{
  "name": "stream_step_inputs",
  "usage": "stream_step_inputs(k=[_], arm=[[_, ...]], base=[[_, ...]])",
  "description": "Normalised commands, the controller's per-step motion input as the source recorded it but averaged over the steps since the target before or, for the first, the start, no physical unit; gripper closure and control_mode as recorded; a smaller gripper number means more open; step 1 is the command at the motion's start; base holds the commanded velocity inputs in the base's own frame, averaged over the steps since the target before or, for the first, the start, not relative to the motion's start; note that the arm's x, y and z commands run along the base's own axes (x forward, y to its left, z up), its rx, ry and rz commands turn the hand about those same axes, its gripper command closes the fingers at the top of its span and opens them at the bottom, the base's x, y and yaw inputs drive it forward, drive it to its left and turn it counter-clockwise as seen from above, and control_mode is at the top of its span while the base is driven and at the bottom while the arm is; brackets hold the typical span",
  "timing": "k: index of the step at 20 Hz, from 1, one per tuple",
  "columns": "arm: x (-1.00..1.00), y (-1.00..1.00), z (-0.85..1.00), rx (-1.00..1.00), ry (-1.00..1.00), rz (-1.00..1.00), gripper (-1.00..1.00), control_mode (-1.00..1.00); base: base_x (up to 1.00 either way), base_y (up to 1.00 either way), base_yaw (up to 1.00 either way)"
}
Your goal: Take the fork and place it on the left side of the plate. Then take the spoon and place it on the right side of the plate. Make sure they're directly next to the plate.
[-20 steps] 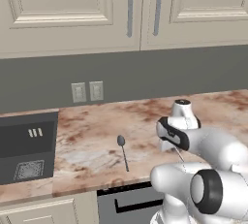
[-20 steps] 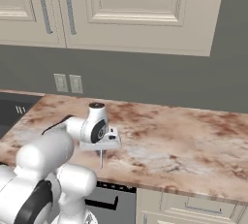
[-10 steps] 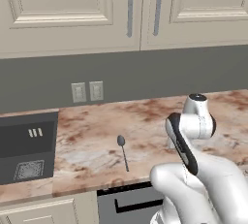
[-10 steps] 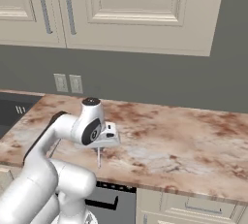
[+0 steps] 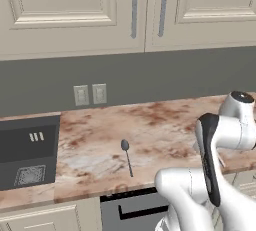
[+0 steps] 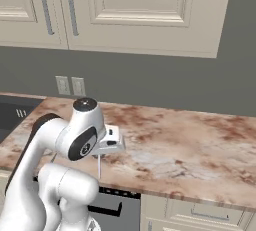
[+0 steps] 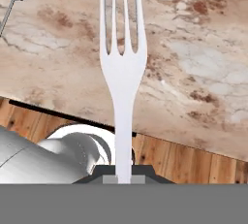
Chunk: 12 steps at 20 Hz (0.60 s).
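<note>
Left base view. At far left a dark sink (image 5: 27,155) is set into the marbled brown-and-cream tabletop (image 5: 160,125). A pair of pale wall sockets (image 5: 90,94) sits on the grey backsplash above, beneath cream cabinet doors (image 5: 75,10) with two vertical bar handles. The spoon (image 5: 127,155) lies flat near the front edge of the tabletop, its dark oval bowl toward the wall and its slim handle running toward the front edge. To the right, well apart from the spoon, the white arm (image 5: 220,140) bends over the right part of the tabletop.

Right base view. The arm rises at lower left; the gripper (image 6: 111,142) projects from the wrist toward the right, over the front part of the tabletop. A thin pale rod, the fork (image 6: 99,166), sticks out level from under the hand toward the front edge, clear of the surface. A dark appliance front with a bar handle (image 6: 107,209) lies below the tabletop edge.

Hand view. The fork is held roughly level in the centre, handle reaching out from between the fingers, which are closed narrowly on the handle partway along; its four tines point to the top of the picture. The spoon's bowl appears at upper left, resting on the tabletop. Wood flooring (image 7: 193,162) shows beyond the tabletop edge.
</note>
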Motion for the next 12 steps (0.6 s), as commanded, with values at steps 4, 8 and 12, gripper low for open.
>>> stream_step_inputs(k=[4, 8, 12], arm=[[-0.69, -0.32, 0.99, 0.04, -0.06, -0.02, 1.0, -1.0], [-0.55, -0.26, 0.88, 0.06, -0.01, -0.06, 1.0, -1.0], [-0.22, -0.04, 0.12, 0.02, 0.0, -0.05, 1.0, -1.0]], base=[[0.0, 0.0, 0.0], [0.0, 0.0, 0.0], [0.0, 0.0, 0.0]])
